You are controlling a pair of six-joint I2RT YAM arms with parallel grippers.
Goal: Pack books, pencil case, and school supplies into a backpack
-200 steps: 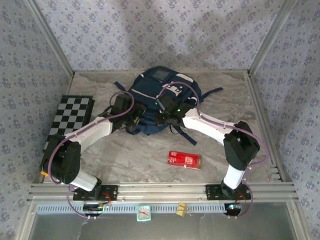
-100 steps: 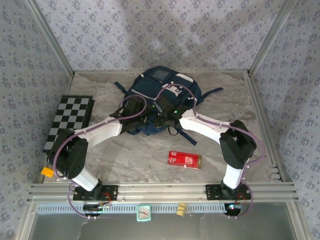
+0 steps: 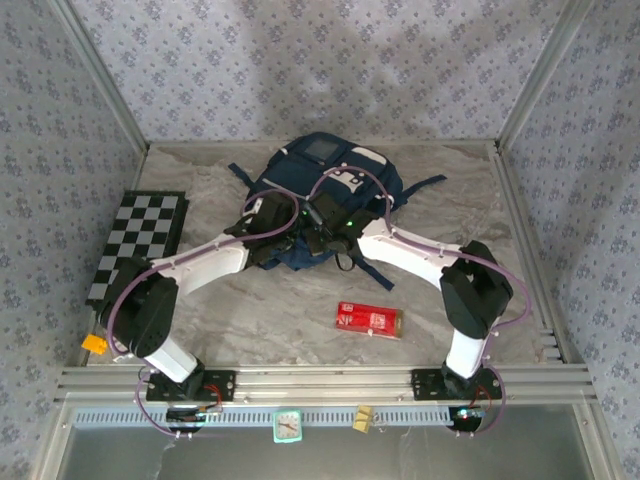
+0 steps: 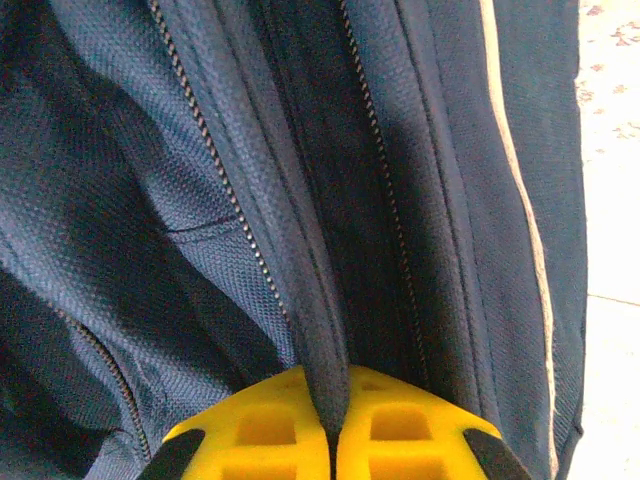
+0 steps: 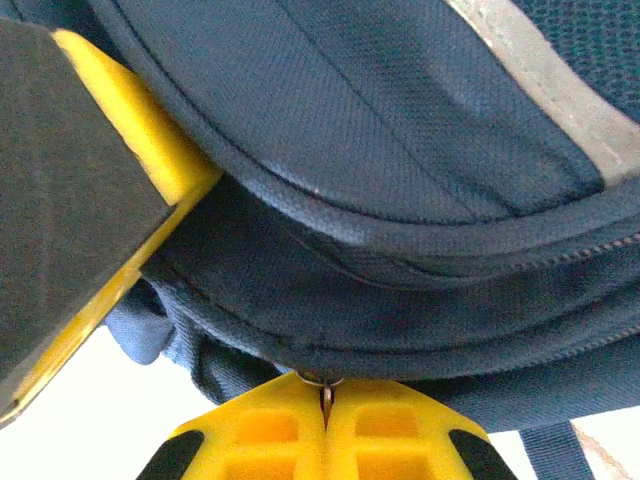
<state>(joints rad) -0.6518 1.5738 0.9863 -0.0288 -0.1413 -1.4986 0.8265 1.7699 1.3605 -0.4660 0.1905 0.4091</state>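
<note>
The navy backpack (image 3: 322, 178) lies at the back middle of the table. At its near edge my left gripper (image 3: 284, 222) is shut on a fold of its fabric (image 4: 322, 330) beside a zip. My right gripper (image 3: 320, 234) sits just right of it, shut on a small metal zip pull (image 5: 325, 384) of the backpack (image 5: 400, 130). One yellow finger of the left gripper (image 5: 140, 130) shows in the right wrist view, pressed against the bag. The red oblong pencil case lies on the table nearer to me. The checkered book lies at the left.
A black-and-white checkered book lies along the left wall. Dark straps (image 3: 372, 268) trail from the backpack toward the right arm. Patterned walls close in the table on three sides.
My left arm has swung right to the backpack's near edge and its jaws have shut on the fabric fold. The right gripper has kept its hold and barely moved.
</note>
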